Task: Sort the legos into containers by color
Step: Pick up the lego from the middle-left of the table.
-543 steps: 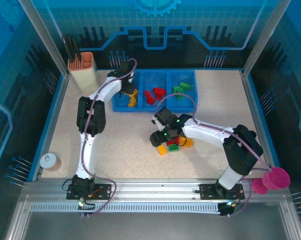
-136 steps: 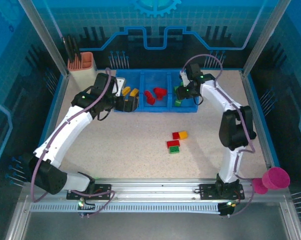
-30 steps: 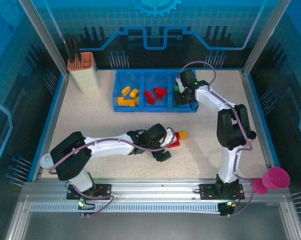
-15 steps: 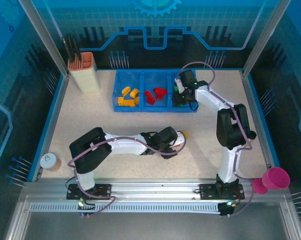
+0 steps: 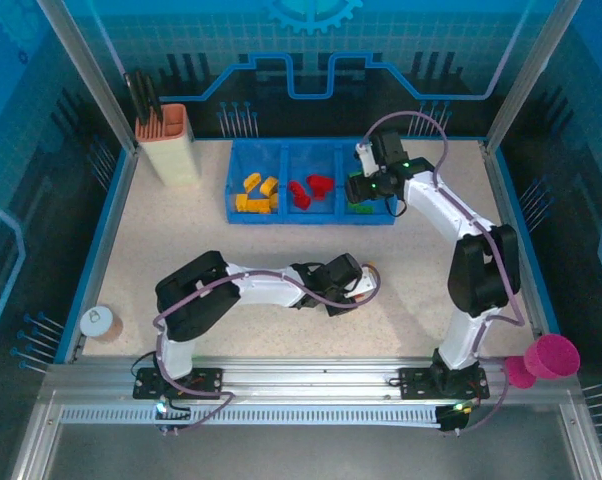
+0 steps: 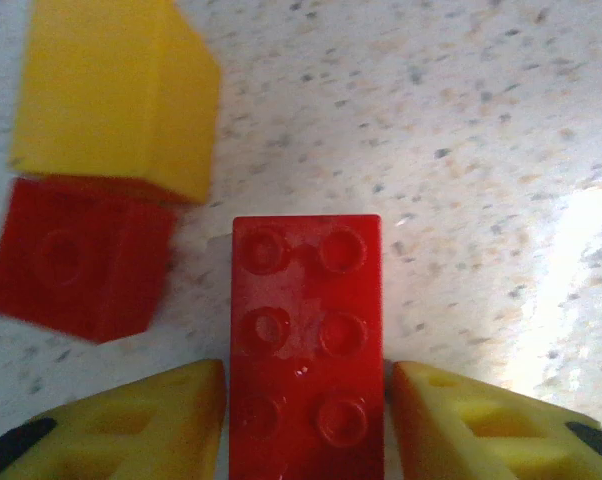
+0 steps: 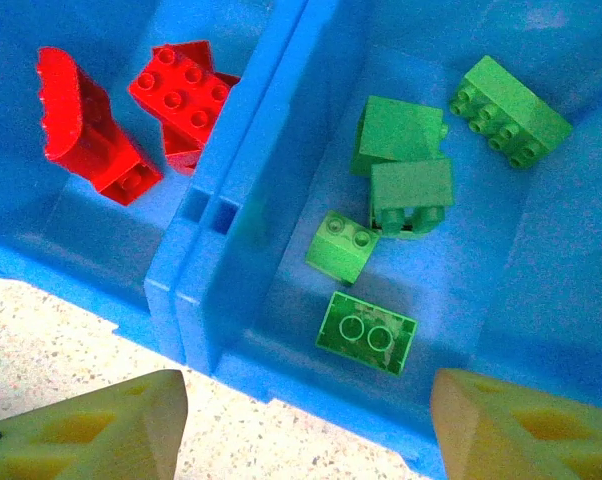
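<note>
My left gripper [image 6: 306, 420] is low on the table, its yellow fingers [image 6: 131, 430] closing on both long sides of a long red lego [image 6: 306, 340]. A small red lego [image 6: 76, 255] and a yellow one [image 6: 116, 95] lie just beyond it to the left. From above, that gripper [image 5: 353, 285] sits at mid-table. My right gripper [image 7: 306, 420] hangs open and empty over the front wall of the blue containers [image 7: 221, 230]. Several green legos [image 7: 406, 190] lie in the right compartment, red ones [image 7: 131, 110] in the middle, and yellow ones [image 5: 256, 195] in the left.
A beige-and-orange holder [image 5: 168, 143] stands at the back left. A pink cup [image 5: 546, 358] sits off the table's front right corner. A small round white object [image 5: 99, 322] rests near the left edge. Bare table surrounds the loose bricks.
The left gripper has moved from the blue containers to mid-table and is closing its fingers around the long red brick. The right gripper has risen and moved back from mid-table over the green compartment.
</note>
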